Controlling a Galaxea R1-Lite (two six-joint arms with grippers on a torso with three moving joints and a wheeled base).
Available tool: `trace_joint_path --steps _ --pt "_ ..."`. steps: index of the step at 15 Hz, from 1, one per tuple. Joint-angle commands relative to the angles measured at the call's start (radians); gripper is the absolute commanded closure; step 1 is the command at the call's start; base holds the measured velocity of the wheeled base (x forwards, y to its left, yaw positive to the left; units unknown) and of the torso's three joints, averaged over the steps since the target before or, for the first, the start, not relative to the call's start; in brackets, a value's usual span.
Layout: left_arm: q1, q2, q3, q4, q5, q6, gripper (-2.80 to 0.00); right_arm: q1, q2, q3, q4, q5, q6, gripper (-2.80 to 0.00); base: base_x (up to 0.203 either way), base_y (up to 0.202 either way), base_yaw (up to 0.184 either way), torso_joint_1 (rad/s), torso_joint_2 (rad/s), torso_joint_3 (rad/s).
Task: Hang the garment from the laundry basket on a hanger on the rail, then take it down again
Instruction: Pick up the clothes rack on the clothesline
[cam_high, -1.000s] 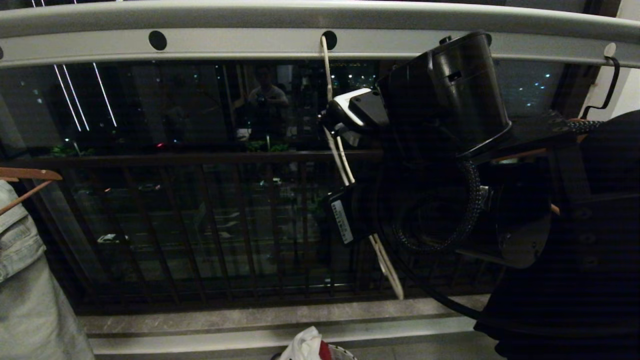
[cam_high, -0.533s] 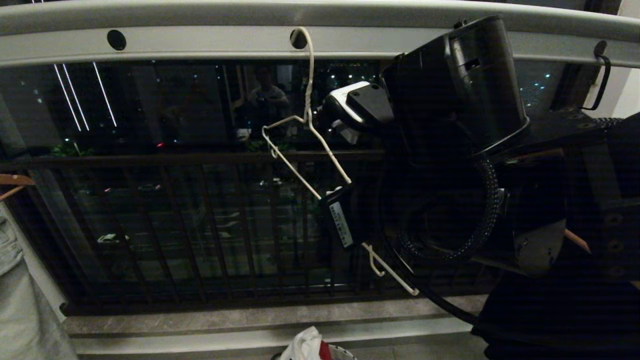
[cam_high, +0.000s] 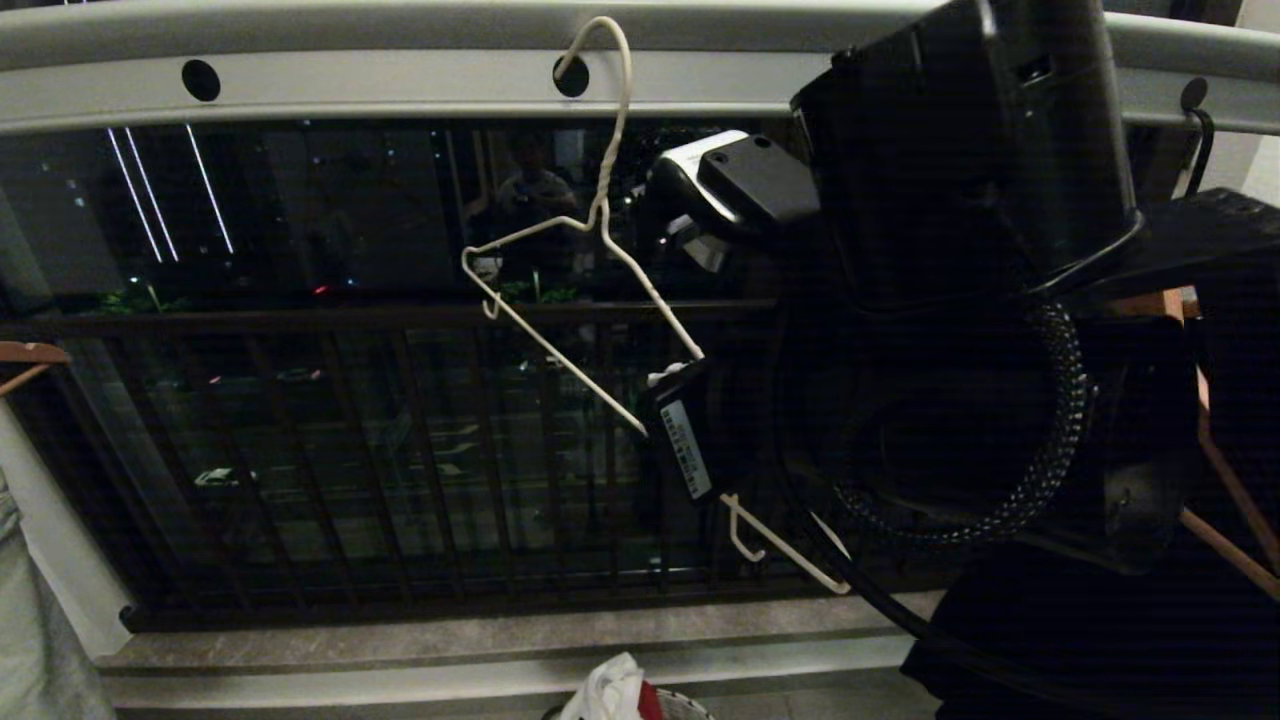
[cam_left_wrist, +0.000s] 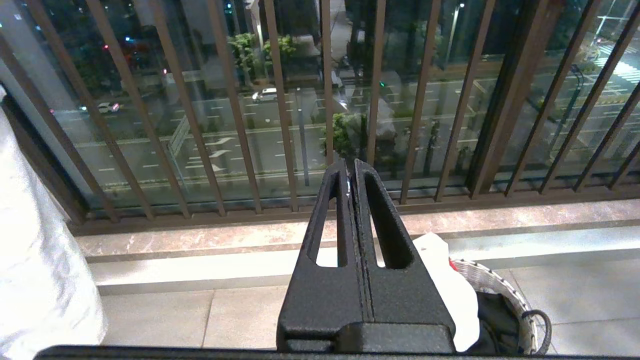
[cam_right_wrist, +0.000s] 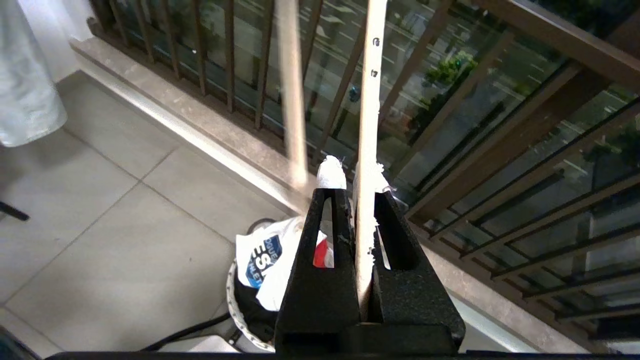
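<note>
My right gripper reaches up beneath the rail, black fingers clamped on the thin cream wire hanger — left gripper pressed together, empty.

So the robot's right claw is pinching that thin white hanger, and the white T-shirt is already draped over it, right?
Not quite. The right gripper is indeed shut on the thin white hanger, whose hook sits at a hole in the rail, but the hanger is bare. The right wrist view shows the white T-shirt lying in the laundry basket on the floor.
</note>
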Motion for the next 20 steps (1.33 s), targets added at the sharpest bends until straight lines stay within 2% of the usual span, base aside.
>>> trace_joint_path --steps 1,7,15,18,20 --pt "0.0 0.001 0.0 0.0 -0.001 0.0 0.0 0.003 -0.027 0.0 0.002 -0.003 0.0 0.0 0.0 0.0 0.0 0.0 0.0 0.0" --pt "0.0 0.001 0.0 0.0 -0.001 0.0 0.0 0.032 -0.106 0.056 0.007 -0.004 0.0 0.0 0.0 0.0 0.0 0.0 0.0 0.0" --pt "0.0 -0.001 0.0 0.0 -0.001 0.0 0.0 0.019 -0.326 0.305 0.001 -0.001 0.006 0.0 0.0 0.0 0.0 0.0 0.0 0.0" --pt "0.0 0.001 0.0 0.0 -0.001 0.0 0.0 -0.036 -0.412 0.407 0.001 0.014 0.006 0.0 0.0 0.0 0.0 0.0 0.0 0.0" --pt "0.0 0.001 0.0 0.0 0.001 0.0 0.0 -0.099 -0.457 0.471 0.001 0.07 0.006 0.0 0.0 0.0 0.0 0.0 0.0 0.0"
